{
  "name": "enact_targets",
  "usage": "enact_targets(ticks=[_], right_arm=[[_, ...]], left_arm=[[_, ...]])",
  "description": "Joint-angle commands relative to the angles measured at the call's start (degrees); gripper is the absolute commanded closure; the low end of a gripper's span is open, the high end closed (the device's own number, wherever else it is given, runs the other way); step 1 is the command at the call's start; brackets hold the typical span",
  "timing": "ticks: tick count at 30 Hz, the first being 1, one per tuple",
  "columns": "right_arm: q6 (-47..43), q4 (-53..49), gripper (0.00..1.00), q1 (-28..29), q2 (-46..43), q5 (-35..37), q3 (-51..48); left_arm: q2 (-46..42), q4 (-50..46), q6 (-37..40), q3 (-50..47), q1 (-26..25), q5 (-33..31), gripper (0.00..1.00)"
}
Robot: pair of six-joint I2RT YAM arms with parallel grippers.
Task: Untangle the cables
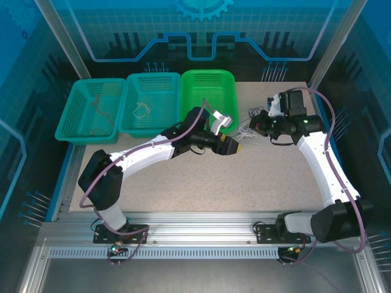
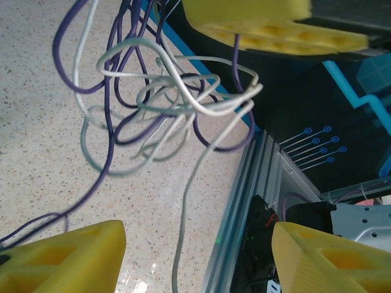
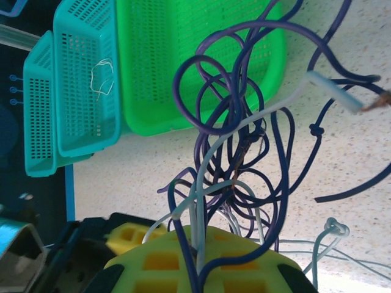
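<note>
The cables point(image 2: 174, 101) are a tangle of thin purple and whitish wires, hanging just above the table. My right gripper point(image 3: 204, 244) is shut on the top of the bundle point(image 3: 238, 140), with several strands pinched between its yellow fingers point(image 2: 256, 27). In the top view the right gripper point(image 1: 253, 126) holds the tangle point(image 1: 245, 129) right of the green basket. My left gripper point(image 2: 198, 238) stands open just before the tangle, its yellow fingers point(image 2: 67, 256) wide apart with only one loose whitish strand trailing between them. In the top view the left gripper point(image 1: 230, 145) sits close beside the bundle.
Three baskets line the table's far left: a teal one point(image 1: 79, 125) holding a red wire, a teal one point(image 1: 131, 119) with a whitish wire point(image 3: 101, 76), and a green one point(image 1: 229, 82). The table's right edge and metal frame point(image 2: 238, 201) lie well to the right of the left gripper.
</note>
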Motion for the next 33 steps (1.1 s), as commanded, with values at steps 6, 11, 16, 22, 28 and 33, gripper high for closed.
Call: enact_targets(ticks=[6, 11, 16, 22, 28, 33], right_arm=[[2.1, -1.0, 1.0, 2.4, 2.3, -1.0, 3.6], [0.9, -3.8, 1.0, 1.5, 1.5, 5.0, 1.1], [-0.1, -2.0, 1.0, -5.9, -1.9, 16.9, -8.1], [-0.4, 1.7, 1.0, -17.6, -2.8, 20.4, -21.0], [2.2, 1.2, 1.0, -17.9, -4.2, 22.6, -24.9], [3.4, 1.8, 1.0, -18.0, -6.7, 25.7, -28.1]], left_arm=[[0.6, 3.6, -3.5, 1.4, 0.9, -1.5, 0.76], [-2.8, 4.3, -3.8, -0.1, 2.1, -5.7, 1.0], [-11.1, 3.2, -5.1, -3.3, 8.0, -6.3, 1.0], [-18.7, 2.7, -7.5, -0.4, 21.1, -2.1, 1.0], [-18.8, 2.9, -9.4, 5.9, 29.4, -0.6, 1.0], [-15.6, 10.4, -14.2, 9.3, 33.8, -2.5, 1.0]])
